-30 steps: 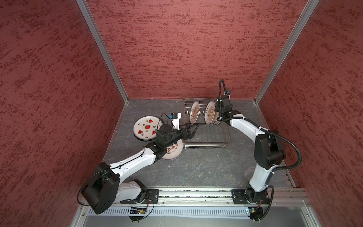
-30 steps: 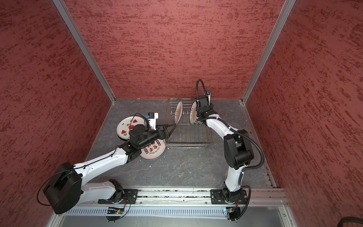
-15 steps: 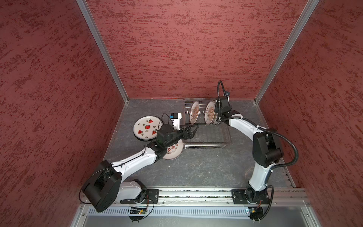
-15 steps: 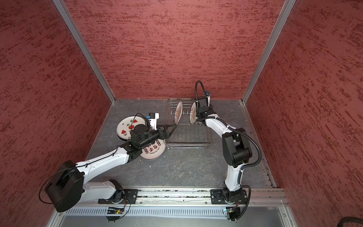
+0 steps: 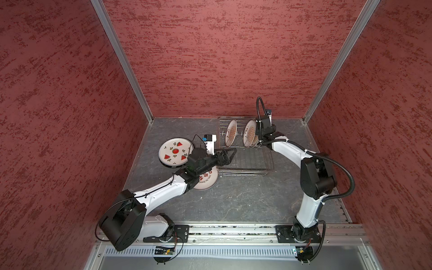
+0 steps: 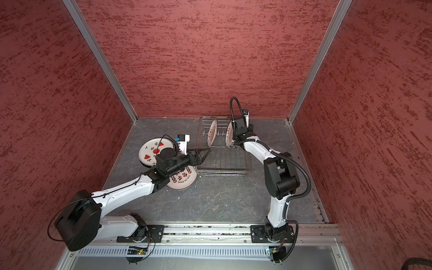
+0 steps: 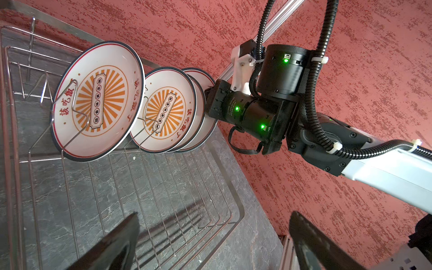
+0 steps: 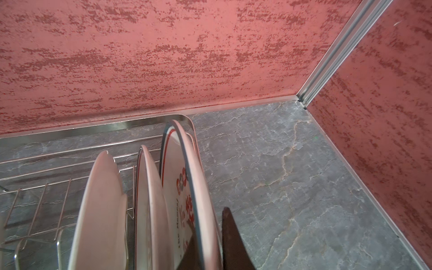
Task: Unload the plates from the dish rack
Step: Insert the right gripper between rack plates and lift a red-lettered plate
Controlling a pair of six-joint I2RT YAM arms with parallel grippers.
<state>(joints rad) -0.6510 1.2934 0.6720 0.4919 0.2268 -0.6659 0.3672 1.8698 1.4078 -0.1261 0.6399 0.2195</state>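
The wire dish rack point(image 5: 245, 167) stands at the back, with four plates upright in its prongs. Two show orange sunbursts point(image 7: 98, 100) point(image 7: 166, 112). Another, dark-rimmed with red characters point(image 8: 180, 163), is the rightmost, and my right gripper point(image 7: 207, 102) is shut on its top rim, one finger point(image 8: 231, 238) on each face. My left gripper point(image 5: 228, 155) hovers open over the rack's bare front left part, its fingers point(image 7: 117, 245) wide apart and holding nothing. A watermelon plate point(image 5: 174, 152) and a red-character plate point(image 5: 207, 180) lie flat on the table to the left of the rack.
The grey stone-look floor point(image 5: 233, 201) is boxed in by red textured walls point(image 5: 210, 58) close behind the rack. The left forearm point(image 5: 163, 189) lies over part of the red-character plate. A metal rail point(image 5: 233, 233) with both arm bases runs along the front.
My right gripper has closed on the rightmost plate's rim, and its arm has shifted slightly toward the rack. The left arm has barely moved.
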